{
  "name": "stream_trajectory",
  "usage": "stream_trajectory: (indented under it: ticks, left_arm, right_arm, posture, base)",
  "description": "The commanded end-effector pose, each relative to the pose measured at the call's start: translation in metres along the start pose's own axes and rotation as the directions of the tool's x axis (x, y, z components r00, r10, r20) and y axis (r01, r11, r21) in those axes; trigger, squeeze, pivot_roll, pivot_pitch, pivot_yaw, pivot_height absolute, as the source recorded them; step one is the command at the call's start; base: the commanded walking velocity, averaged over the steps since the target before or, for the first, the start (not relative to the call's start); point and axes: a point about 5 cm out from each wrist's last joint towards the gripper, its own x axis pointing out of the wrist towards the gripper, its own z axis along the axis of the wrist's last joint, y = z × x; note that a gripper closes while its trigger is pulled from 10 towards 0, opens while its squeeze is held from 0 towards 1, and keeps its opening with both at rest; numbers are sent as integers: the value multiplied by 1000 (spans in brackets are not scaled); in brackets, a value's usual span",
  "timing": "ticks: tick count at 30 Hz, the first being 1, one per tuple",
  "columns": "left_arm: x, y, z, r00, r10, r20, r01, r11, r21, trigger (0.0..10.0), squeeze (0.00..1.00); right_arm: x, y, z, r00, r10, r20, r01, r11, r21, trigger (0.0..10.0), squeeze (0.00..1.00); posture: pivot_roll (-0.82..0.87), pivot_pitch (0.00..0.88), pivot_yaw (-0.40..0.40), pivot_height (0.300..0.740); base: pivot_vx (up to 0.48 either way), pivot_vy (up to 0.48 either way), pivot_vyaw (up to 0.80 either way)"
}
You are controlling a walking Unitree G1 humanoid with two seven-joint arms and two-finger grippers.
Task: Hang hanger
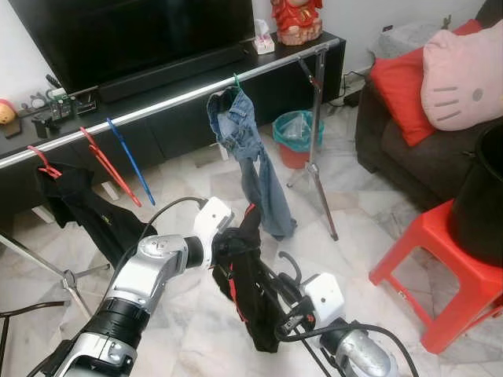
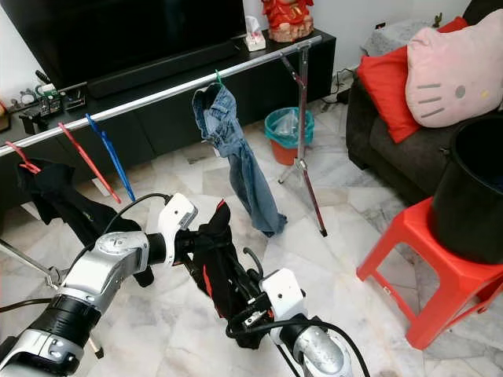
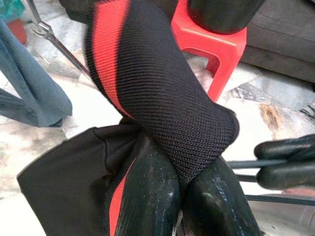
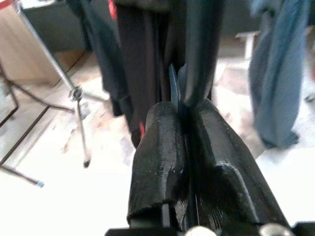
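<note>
Black garment with red trim (image 1: 240, 287): held in mid-air between the two arms, in front of the rail and below it, draped down toward the floor; it hangs from the left gripper beside a dark hanger (image 1: 289, 267), whose hook curves up just right of the cloth.
Left gripper (image 1: 224, 243): fingers (image 3: 147, 196) closed on the top of the garment, pinching a fold of ribbed black and red cloth.
Right gripper (image 1: 289, 302): low and to the right of the garment; fingers (image 4: 162, 147) pressed together on the hanger's thin dark stem.
Clothes rail (image 1: 157, 106): silver bar on tripod legs, crossing the scene in front of a black TV cabinet (image 1: 157, 126).
On the rail: blue jeans (image 1: 247, 161) near the middle; a blue hanger (image 1: 130, 161) and a red hanger (image 1: 106, 166) side by side, both bare; a black garment (image 1: 86, 208) on another red hanger at the far left.
Red stool (image 1: 436, 271): to the right, carrying a black bucket (image 1: 481, 196).
Teal bin (image 1: 295, 133): on the floor behind the rail.
</note>
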Motion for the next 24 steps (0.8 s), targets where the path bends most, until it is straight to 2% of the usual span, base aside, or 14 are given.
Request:
stream_trajectory:
  ticks: [1, 6, 11, 17, 24]
  left_arm:
    - [-2, -1, 8, 999, -15, 30, 15, 1000, 15, 10000, 0]
    - [-3, 2, 6, 1000, 10, 25, -10, 1000, 16, 10000, 0]
    - [-3, 2, 7, 1000, 2, 28, -2, 1000, 8, 10000, 0]
    - [-8, -9, 4, 995, -103, 1, 103, 995, -3, 10000, 0]
    - [-16, -20, -1, 979, -201, -35, 201, 979, -21, 10000, 0]
  right_arm:
    - [1, 8, 0, 999, 53, -11, -53, 998, 18, 10000, 0]
    - [-3, 13, 1, 994, 106, -12, -105, 993, 49, 10000, 0]
    - [-7, 7, 3, 996, 92, -3, -92, 994, 57, 10000, 0]
    - [1, -14, 9, 997, -72, 31, 73, 997, -6, 10000, 0]
    - [5, -16, 11, 995, -86, 46, 85, 996, 12, 10000, 0]
  posture:
    - [109, 36, 178, 740]
    - [110, 38, 180, 740]
    - [107, 40, 182, 740]
    - [112, 36, 184, 740]
    - [120, 33, 182, 740]
  base:
    - [0, 0, 0]
    - [0, 0, 0]
    - [0, 0, 0]
    - [0, 0, 0]
    - [0, 0, 0]
